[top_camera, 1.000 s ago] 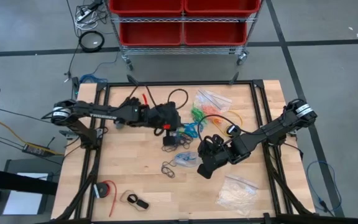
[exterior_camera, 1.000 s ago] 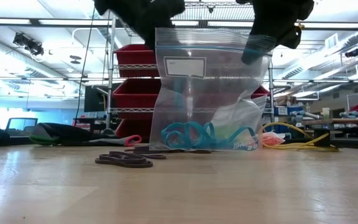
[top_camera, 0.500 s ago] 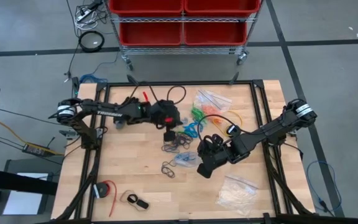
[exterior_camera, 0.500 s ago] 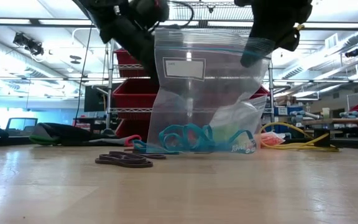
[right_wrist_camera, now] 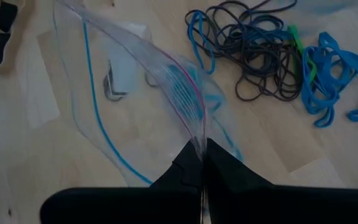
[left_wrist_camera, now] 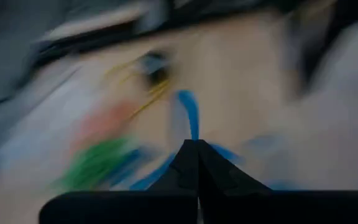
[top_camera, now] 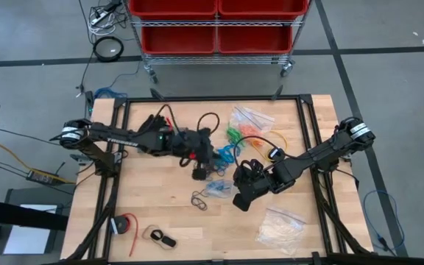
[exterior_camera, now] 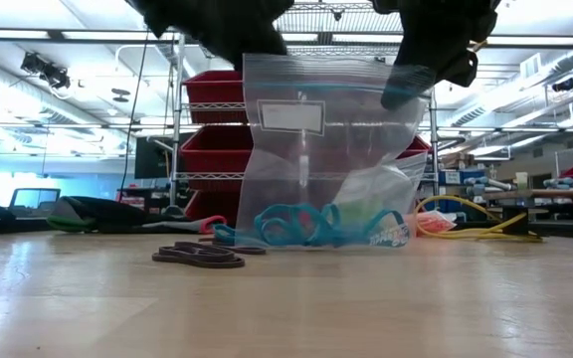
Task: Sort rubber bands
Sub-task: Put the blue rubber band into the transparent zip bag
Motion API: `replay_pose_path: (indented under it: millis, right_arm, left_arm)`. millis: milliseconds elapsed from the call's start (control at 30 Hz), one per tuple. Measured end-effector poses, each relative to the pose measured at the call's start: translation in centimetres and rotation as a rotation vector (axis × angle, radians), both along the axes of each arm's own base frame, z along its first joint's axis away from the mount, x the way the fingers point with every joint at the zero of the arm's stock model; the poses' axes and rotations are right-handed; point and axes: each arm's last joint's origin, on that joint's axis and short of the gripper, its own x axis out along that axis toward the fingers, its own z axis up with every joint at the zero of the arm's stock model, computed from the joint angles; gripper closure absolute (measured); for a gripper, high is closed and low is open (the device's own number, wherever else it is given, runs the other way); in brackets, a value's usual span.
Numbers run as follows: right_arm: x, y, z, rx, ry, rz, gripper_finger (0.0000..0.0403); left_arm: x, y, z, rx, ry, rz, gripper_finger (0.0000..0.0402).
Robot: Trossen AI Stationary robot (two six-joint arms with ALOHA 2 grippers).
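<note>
item: clear plastic zip bag (exterior_camera: 326, 149), standing upright near the middle of the pale wooden counter (top_camera: 160, 199); blue rubber bands (exterior_camera: 306, 224) lie in its bottom. the right gripper (right_wrist_camera: 202, 163) has its fingers closed on the bag's upper edge, holding it up.

item: loose rubber bands, a tangle of dark and blue loops (right_wrist_camera: 260, 50) on the counter just beside the bag; green and orange ones (top_camera: 234, 134) lie toward the far edge, a few dark loops (top_camera: 198, 199) toward the near edge.

item: left gripper (left_wrist_camera: 194, 163), over the loose tangle at mid-counter; fingers pressed together, with a blue band showing at their tip, though whether it is actually pinched cannot be told.

item: second clear bag of whitish pieces (top_camera: 280, 226), near the near right corner.

step in hand, as judged: filling the held bag with blue bands. next move calls for the left gripper to carry a blue band to the bag's mouth and release it inside, while the right keeps the mouth up and open.
</note>
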Motion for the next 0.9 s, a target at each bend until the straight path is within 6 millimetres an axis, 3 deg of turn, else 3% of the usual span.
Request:
replay_pose_path:
  millis: [100, 300, 667, 900]
  right_arm:
    - [0.0, 0.0, 0.0, 0.000, 0.001, 0.000, 0.0403]
    - [0.0, 0.0, 0.0, -0.001, -0.002, 0.002, 0.0403]
    - [0.1, 0.0, 0.1, 0.001, -0.014, 0.007, 0.0403]
    - [0.2, 0.0, 0.1, 0.002, -0.018, 0.007, 0.0403]
  left_arm:
    - [-0.5, 1.8, -1.1, 0.021, 0.110, 0.119, 0.0401]
    - [-1.1, 4.1, -2.8, -0.090, 0.182, 0.084, 0.0401]
    - [-2.2, 9.0, -8.8, -0.118, 0.278, 0.244, 0.0401]
    - [-3.2, 9.7, -11.8, -0.109, 0.338, 0.304, 0.0400]
